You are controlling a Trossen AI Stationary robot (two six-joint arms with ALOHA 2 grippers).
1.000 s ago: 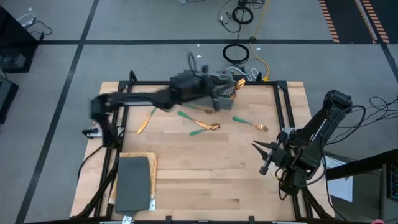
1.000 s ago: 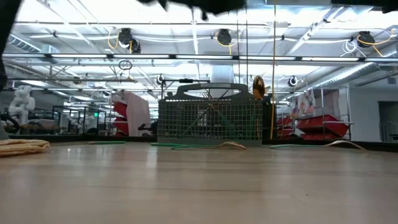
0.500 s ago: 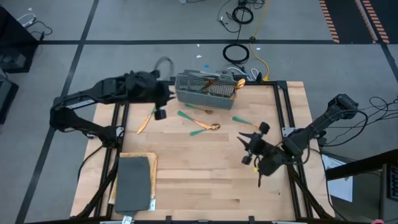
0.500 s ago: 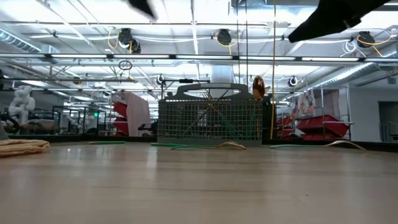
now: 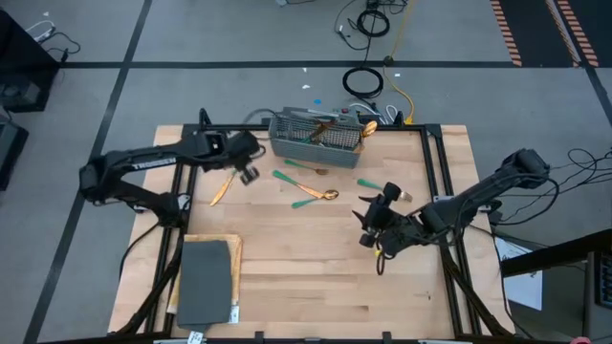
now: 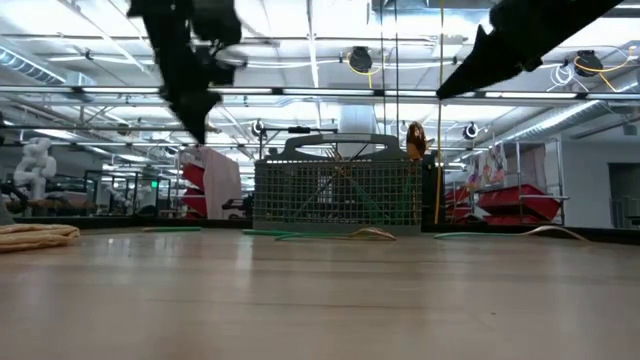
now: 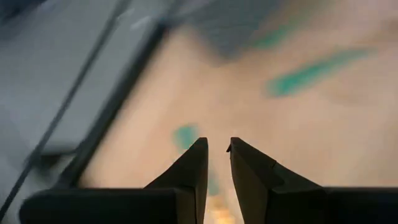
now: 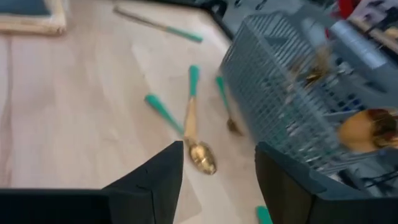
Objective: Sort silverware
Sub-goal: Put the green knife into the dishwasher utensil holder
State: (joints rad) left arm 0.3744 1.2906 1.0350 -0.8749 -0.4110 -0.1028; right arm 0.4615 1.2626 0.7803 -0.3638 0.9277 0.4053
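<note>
Teal-handled silverware point(image 5: 316, 194) is lying loose mid-table beside the grey mesh caddy point(image 5: 316, 137); right gripper point(image 5: 375, 222) is hovering nearby, fingers wide, empty; left gripper point(image 5: 247, 172) is hanging w/ fingers narrowly parted, empty.

Apart from the lettering on the left arm, no text, label, brand, number or sign can be read in any of the views. The left arm point(image 5: 143, 164) carries a pale strip of lettering along its upper link in the high view (it reads "TROSSEN"). The room behind the table in the low view shows only lights, racks and red bins, none with legible marking.
</note>
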